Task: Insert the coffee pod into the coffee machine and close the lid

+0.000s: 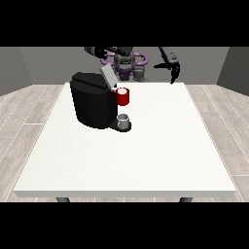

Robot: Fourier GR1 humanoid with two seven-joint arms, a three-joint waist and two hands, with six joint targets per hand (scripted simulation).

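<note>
- Here's the coffee machine (92,104), a big black block standing on the white table (146,160), toward the table's far side and toward the view's left.
- Its lid (108,76) is up, a grey flap tilted above the machine's top edge on the side facing the view's right.
- A red holder (123,97) sticks out from the machine's front just under that lid; the top looks pale, but whether the coffee pod sits in there is too small to tell.
- Below the red part, a small grey cup (124,119) stands on the machine's dark base plate.
- The hand at the view's right (171,65) hangs behind and well to the right of the machine, apart from it, black fingers pointing downward and looking relaxed, holding nothing I can see.
- The hand at the view's left (99,51) is behind the machine's top, close to the raised lid; it blends into the dark arm and the robot's body (125,62), so I cannot tell how its fingers lie.
- The machine hides the table directly behind it.
</note>
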